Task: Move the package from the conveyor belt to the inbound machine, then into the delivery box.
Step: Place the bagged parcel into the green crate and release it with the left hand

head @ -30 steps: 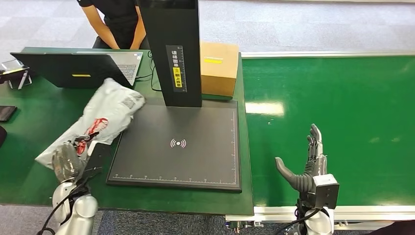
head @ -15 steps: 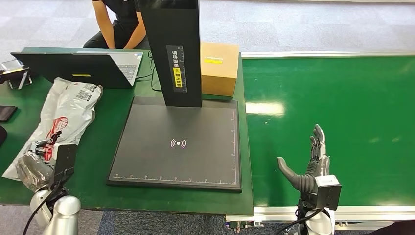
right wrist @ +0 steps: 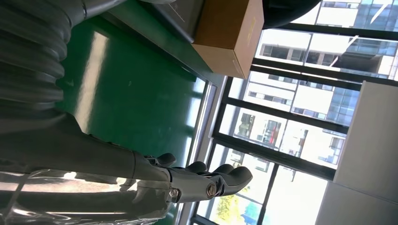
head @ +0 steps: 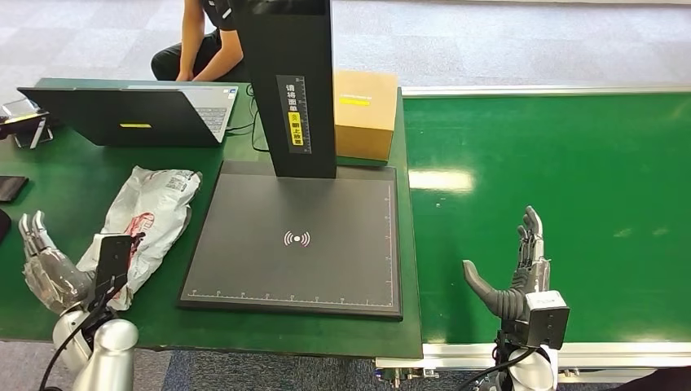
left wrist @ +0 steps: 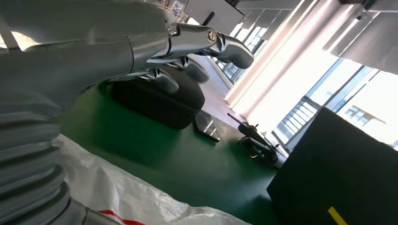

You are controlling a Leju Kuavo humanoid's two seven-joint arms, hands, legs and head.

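Your left hand [head: 49, 273] is open with fingers spread and holds nothing. It sits at the bench's [head: 73, 187] near-left corner. The package [head: 151, 216], a white poly bag with red print, lies flat on the green bench just left of the inbound machine's [head: 297, 240] black scan plate, off the plate. Its long axis runs diagonally from the near-left toward the far-right, and the far end points at the laptop [head: 130, 114].

The bag's near end is right beside your left hand, on the hand's right and slightly further out; the wrist camera block covers that end, so I can't tell if they touch. In the left wrist view the white plastic shows close against the wrist cover.

Your right hand [head: 513, 273] is open and empty too. It stands fingers-up over the conveyor belt [head: 570, 179] near its front edge, well apart from the bag. The left hand is much nearer, so any regrasp is likely its job. No delivery box can be identified; a brown carton [head: 364, 114] sits behind the scanner column.
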